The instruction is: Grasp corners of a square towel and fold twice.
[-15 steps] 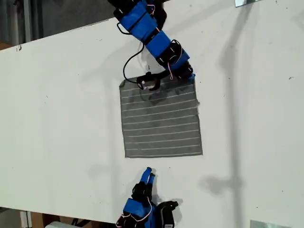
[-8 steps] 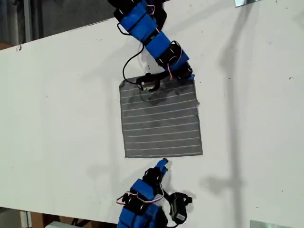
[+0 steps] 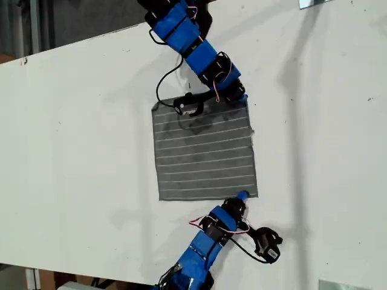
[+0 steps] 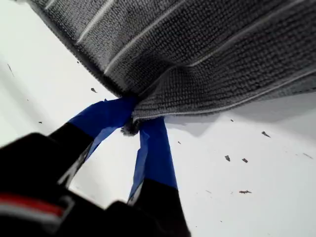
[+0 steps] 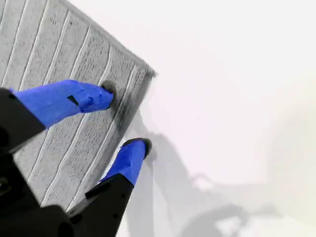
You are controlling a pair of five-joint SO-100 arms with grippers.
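Observation:
The grey striped towel (image 3: 204, 151) lies flat on the white table (image 3: 78, 133). My first gripper (image 3: 240, 96) sits at the towel's far corner on the exterior view's right. In the first wrist view it (image 4: 133, 123) is shut on that corner (image 4: 148, 106), and the cloth bunches slightly there. My second gripper (image 3: 242, 195) is at the near corner on the exterior view's right. It (image 5: 127, 116) stands open astride the towel's edge, one finger (image 5: 74, 98) over the cloth and the other (image 5: 129, 158) over bare table, a little way from the corner (image 5: 150, 74).
A black cable (image 3: 166, 81) loops from the first arm down to the towel's far edge. A wrist camera (image 3: 268, 243) hangs off the second arm over the table. The table's near edge (image 3: 91, 275) runs along the exterior view's bottom.
The second arm swung toward the exterior view's right and reached forward to the towel's near right corner. The first arm and the towel stayed put.

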